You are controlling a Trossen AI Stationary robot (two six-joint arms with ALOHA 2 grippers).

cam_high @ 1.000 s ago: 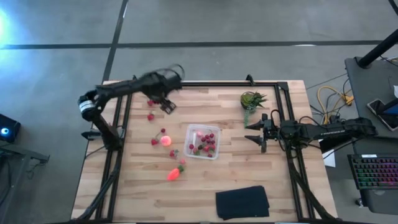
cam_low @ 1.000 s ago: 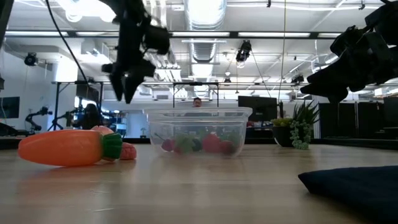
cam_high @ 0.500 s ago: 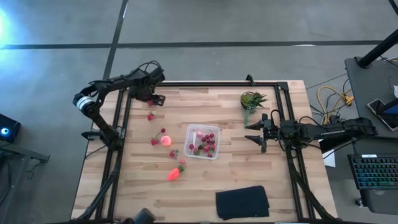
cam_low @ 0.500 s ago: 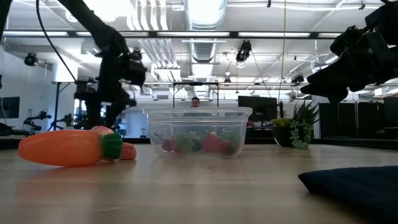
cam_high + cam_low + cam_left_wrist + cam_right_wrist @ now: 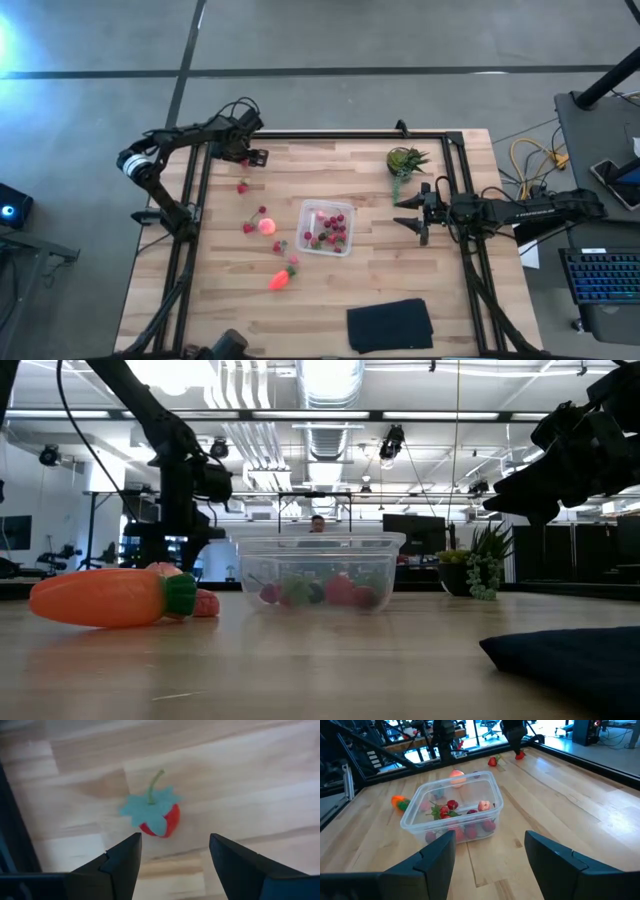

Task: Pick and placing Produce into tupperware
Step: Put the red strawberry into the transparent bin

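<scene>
Hovering our left gripper (image 5: pixel 172 852) with fingers spread over a red berry (image 5: pixel 159 819) on the counter's (image 5: pixel 440 310) far left corner, we likely must drop, pinch it and carry it to the tub (image 5: pixel 326 227), while our right gripper (image 5: pixel 412 213) waits open.

The berry (image 5: pixel 159 817) is red with a green leafy top. The carrot (image 5: pixel 110 597) is orange. The cloth (image 5: pixel 390 325) is black.

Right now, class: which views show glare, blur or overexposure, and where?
Low view: ceiling lights blow out, near cloth soft. High view: pink fruit glows overexposed. Left wrist view: claw fingers sharp, berry slightly blurred.
</scene>
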